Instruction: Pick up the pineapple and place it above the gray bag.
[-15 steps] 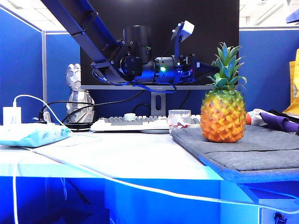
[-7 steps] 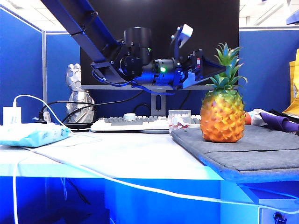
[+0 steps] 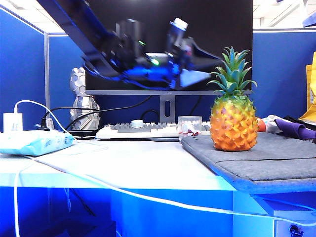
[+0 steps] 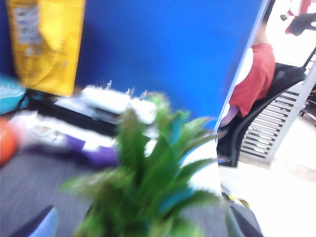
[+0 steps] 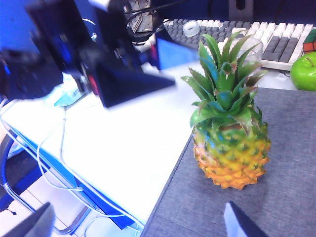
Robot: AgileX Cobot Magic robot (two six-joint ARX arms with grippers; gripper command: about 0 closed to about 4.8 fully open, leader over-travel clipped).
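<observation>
Left gripper (image 3: 200,69) apparently clear beside pineapple (image 3: 233,123), right gripper (image 5: 138,219) above.

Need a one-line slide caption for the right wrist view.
Pineapple stands upright on the gray bag; open left gripper beside its crown, open right gripper hovers apart.

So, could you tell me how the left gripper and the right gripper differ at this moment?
The left gripper hangs blurred in the air beside the pineapple's crown, nothing between its jaws; the right gripper sits sharp, looking across the gray bag at the fruit from the other side. Both are open and empty.
</observation>
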